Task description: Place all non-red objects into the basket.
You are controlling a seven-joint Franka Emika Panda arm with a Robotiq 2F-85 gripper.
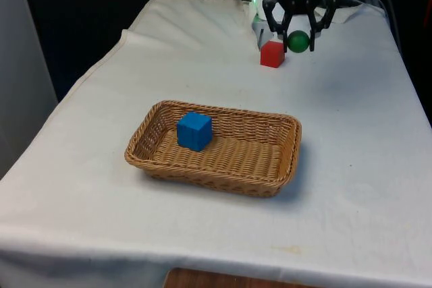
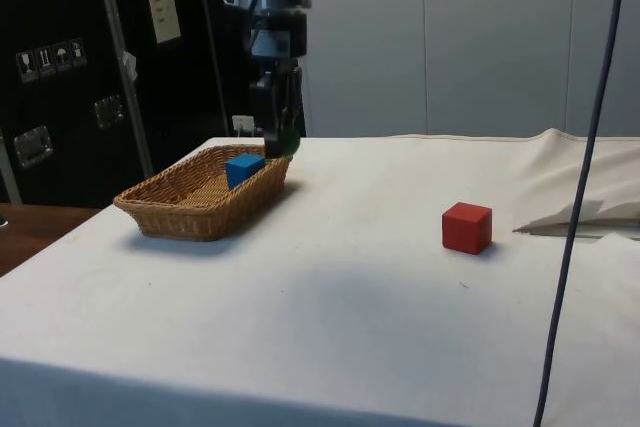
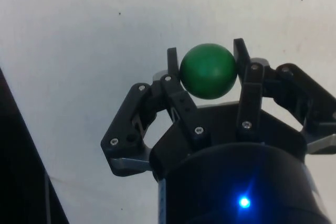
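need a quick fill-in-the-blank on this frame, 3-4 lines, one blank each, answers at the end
1. The gripper is shut on a green ____.
2. The blue cube lies inside the ____.
3. The cube left on the white cloth, outside the basket, is coloured ____.
4. In the front view, the green ball hangs just to the ____ of the red cube.

Missing words: ball; basket; red; right

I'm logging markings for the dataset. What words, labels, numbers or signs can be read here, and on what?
No text on the basket, blue cube, red cube or green ball.
Small pictogram stickers on the dark cabinet: too small to read.
White tag hanging from a pole: unreadable.
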